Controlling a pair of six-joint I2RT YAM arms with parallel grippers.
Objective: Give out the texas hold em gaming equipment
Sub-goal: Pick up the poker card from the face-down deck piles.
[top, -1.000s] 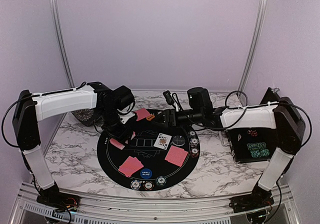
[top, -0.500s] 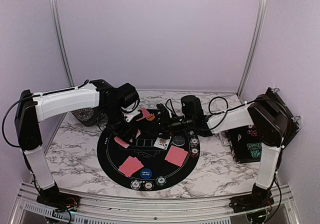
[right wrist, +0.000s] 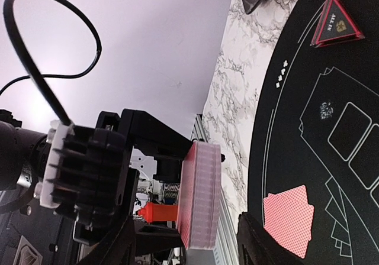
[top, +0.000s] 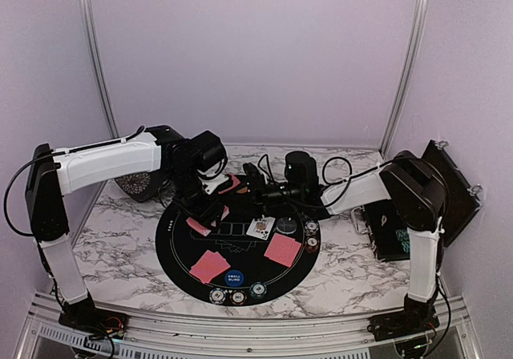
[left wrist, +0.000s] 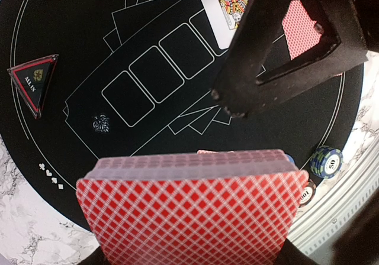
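My left pincer (top: pixel 212 207) is clamped on the red-backed deck (left wrist: pixel 189 217), holding it above the far-left edge of the round mat (top: pixel 184 251). My right pincer (top: pixel 244 184) is partly spread, its fingers still short of that deck.

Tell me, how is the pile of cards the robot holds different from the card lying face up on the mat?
The pile of cards is a thick stack; the face-up card is just one. The pile is held above the mat in the left gripper, while the face-up card lies flat on it. The pile shows red criss-cross backs; the face-up card shows its picture. Both are playing cards.
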